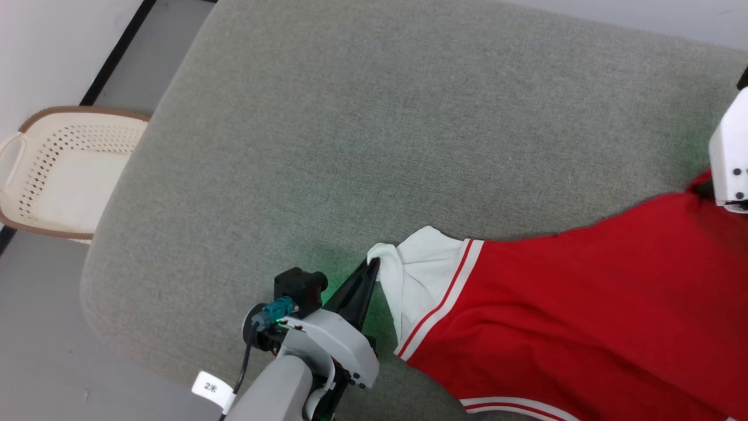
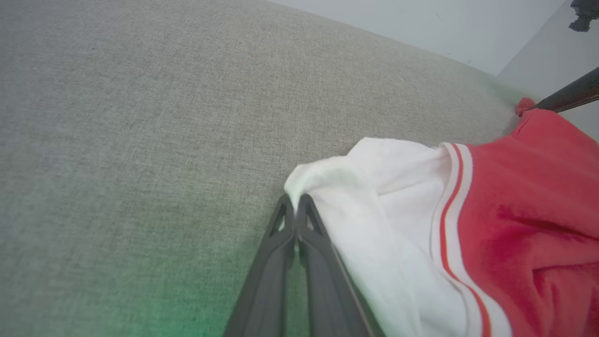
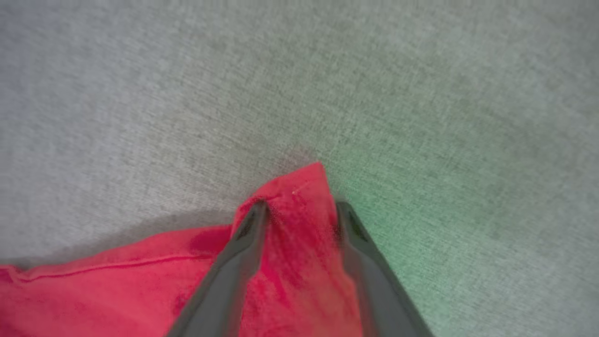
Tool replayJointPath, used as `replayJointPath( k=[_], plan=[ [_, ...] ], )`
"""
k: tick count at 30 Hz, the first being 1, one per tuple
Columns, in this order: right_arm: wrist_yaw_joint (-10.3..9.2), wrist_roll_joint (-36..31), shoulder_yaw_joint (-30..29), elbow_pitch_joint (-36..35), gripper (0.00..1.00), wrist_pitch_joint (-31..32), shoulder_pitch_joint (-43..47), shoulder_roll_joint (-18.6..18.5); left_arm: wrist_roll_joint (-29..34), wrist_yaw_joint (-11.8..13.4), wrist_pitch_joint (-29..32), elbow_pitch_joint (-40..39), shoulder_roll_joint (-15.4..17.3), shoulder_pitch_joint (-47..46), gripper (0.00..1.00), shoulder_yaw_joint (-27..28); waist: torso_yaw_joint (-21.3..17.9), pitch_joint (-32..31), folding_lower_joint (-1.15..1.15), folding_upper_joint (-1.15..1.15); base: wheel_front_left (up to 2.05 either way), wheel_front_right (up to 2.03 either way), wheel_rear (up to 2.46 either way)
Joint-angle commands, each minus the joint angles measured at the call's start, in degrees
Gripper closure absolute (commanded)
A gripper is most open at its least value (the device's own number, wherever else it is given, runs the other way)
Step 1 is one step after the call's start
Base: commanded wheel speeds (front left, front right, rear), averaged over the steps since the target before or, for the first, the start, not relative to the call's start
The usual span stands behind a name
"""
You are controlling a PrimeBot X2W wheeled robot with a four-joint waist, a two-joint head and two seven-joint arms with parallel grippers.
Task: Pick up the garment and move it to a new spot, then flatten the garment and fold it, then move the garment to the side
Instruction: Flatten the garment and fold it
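Left gripper (image 2: 295, 202) pinching garment (image 1: 584, 327), crosswise (sleeve (image 1: 423, 263) leftward)

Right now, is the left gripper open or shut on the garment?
Shut on it: the left gripper has its fingers pressed together, pinching the garment at its white sleeve.

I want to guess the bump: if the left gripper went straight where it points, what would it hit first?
The white sleeve of the garment, which the left gripper pinches at its tips. Beyond that fold, probably the grey cushion; depth is unclear.
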Motion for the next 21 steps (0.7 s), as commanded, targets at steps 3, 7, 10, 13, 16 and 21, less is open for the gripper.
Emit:
replayJointPath(
  k=[3,7,10,13,16,21],
  plan=[
    [0.04,-0.61,0.63,1.83,1.00,0.90,0.85,2.02,-0.18,-0.01,0.01,0.43,0.03,-0.27,1.00,0.59,-0.41,-0.51,0.00,0.00,0.00,0.00,0.00],
    [0.03,-0.86,0.23,1.84,1.00,-0.31,-0.30,2.13,0.15,-0.01,0.00,0.60,0.01,-0.04,1.00,1.17,-1.17,-1.25,0.00,0.00,0.00,0.00,0.00],
    [0.03,-0.86,-0.10,1.56,1.00,-1.84,-1.23,2.35,0.36,-0.01,0.01,0.87,0.22,-0.20,1.00,1.25,-1.93,-1.93,0.00,0.00,0.00,0.00,0.00],
    [0.03,-0.41,-0.42,0.53,1.00,-4.34,-1.93,2.86,-0.18,-0.01,0.00,1.67,1.10,-1.47,1.00,0.45,-2.78,-3.02,0.00,0.00,0.00,0.00,0.00],
    [0.03,0.03,-0.18,-0.52,1.00,-7.05,-2.23,3.28,-1.06,-0.02,0.26,2.54,3.04,-3.63,1.00,-0.68,-3.90,-4.70,0.00,0.00,0.00,0.00,0.00],
    [0.03,1.47,0.42,-2.31,1.00,-11.88,-2.75,3.61,-4.10,0.01,4.47,3.07,7.67,-10.28,1.00,-2.77,-6.04,-8.18,0.00,0.00,0.00,0.00,0.00]
  ],
)
